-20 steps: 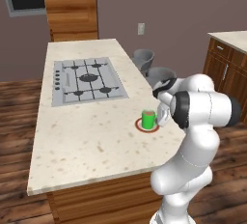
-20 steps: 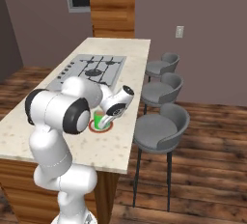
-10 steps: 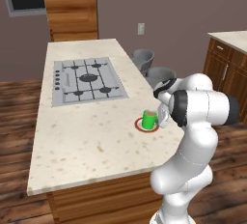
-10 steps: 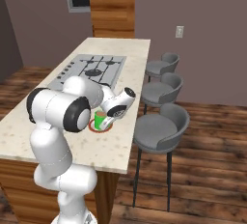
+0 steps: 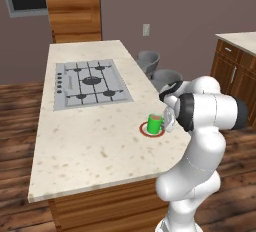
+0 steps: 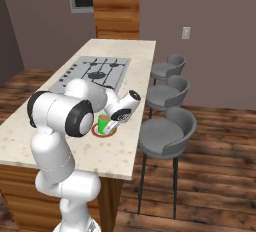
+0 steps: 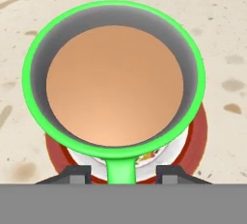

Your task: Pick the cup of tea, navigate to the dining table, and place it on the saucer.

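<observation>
On the counter (image 5: 85,141), near its edge by the stools (image 6: 165,136), the cup (image 5: 155,123) stands upright on the saucer (image 5: 150,132) — tea (image 7: 115,85) level. Hand (image 7: 123,174) sits at the cup's handle (image 7: 119,169), fingers (image 7: 77,174) either side, apart — released.

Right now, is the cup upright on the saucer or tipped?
Upright. The cup of tea stands on the saucer; in the hand view its rim is a level ring, the brown tea sits evenly inside, and none is spilled on the dining table.
</observation>
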{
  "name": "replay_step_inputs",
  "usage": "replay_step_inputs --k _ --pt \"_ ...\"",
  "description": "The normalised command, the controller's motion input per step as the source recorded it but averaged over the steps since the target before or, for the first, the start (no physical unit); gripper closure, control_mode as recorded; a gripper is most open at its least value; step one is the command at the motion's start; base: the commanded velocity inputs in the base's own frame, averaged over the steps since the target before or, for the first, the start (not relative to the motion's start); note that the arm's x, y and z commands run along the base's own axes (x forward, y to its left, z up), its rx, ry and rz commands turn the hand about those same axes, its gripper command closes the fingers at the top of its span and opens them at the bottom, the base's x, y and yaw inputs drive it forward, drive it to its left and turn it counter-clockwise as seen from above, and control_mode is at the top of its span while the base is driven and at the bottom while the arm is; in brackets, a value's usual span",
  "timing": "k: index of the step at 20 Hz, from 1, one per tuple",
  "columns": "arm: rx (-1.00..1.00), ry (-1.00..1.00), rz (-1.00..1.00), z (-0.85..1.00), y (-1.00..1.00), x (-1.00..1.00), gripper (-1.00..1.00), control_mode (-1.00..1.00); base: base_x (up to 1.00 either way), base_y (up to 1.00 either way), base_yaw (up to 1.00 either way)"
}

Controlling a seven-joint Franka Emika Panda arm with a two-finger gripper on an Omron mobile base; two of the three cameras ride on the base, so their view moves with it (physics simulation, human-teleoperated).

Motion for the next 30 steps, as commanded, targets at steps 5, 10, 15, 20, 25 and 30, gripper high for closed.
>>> replay_step_inputs --k 5,10,15,20,25,30 --pt "0.00 0.00 0.00 0.04 0.00 0.00 -1.00 -1.00 0.00 0.00 0.00" --pt "0.00 0.00 0.00 0.51 0.00 0.00 -1.00 -1.00 0.00 0.00 0.00" --pt "0.00 0.00 0.00 0.86 0.00 -0.09 -1.00 -1.00 0.00 0.00 0.00" --pt "0.00 0.02 -0.01 0.80 -0.01 -0.58 -1.00 -1.00 0.00 0.00 0.00" --pt "0.00 0.03 -0.07 0.47 0.00 -0.93 -1.00 -1.00 0.00 0.00 0.00" --pt "0.00 0.00 -0.09 0.28 0.00 -1.00 -1.00 -1.00 0.00 0.00 0.00"
